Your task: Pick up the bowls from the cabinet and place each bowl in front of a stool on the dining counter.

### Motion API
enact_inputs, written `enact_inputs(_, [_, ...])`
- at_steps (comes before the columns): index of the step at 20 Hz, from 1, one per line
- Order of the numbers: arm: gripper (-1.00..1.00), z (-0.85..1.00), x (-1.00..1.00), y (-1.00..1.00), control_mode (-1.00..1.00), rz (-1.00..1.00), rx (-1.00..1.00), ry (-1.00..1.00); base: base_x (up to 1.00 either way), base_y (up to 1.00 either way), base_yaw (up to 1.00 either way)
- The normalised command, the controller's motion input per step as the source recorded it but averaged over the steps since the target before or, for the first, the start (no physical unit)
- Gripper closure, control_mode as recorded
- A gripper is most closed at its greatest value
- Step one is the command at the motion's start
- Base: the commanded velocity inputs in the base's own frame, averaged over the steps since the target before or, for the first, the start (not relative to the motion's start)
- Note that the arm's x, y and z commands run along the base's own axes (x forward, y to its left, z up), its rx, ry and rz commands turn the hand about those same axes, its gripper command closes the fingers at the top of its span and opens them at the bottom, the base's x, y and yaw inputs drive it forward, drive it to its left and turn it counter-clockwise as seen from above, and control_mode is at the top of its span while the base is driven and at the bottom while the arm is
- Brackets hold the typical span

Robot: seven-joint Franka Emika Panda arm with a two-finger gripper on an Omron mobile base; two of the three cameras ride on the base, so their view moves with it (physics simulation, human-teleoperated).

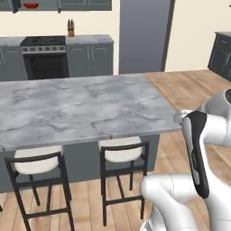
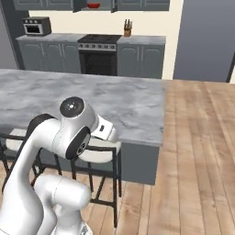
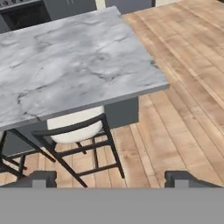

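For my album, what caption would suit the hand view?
Open pincer hanging over a cream stool tucked under the marble dining counter, wooden floor alongside.

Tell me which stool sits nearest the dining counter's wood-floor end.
The right stool: it sits by the dining counter corner, the other stool further left.

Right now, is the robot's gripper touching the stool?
Apart. In the hand view the open gripper hangs over bare wooden floor, with its fingertips clear of the stool tucked under the dining counter.
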Motion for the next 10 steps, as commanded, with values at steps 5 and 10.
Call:
enact_inputs(5, [-1.0,0.0,0.0,0.0,1.0,0.0,0.0,0.0,0.0,-1.0,0.0])
enact_inputs(10, [-1.0,0.0,0.0,0.0,1.0,0.0,0.0,0.0,0.0,-1.0,0.0])
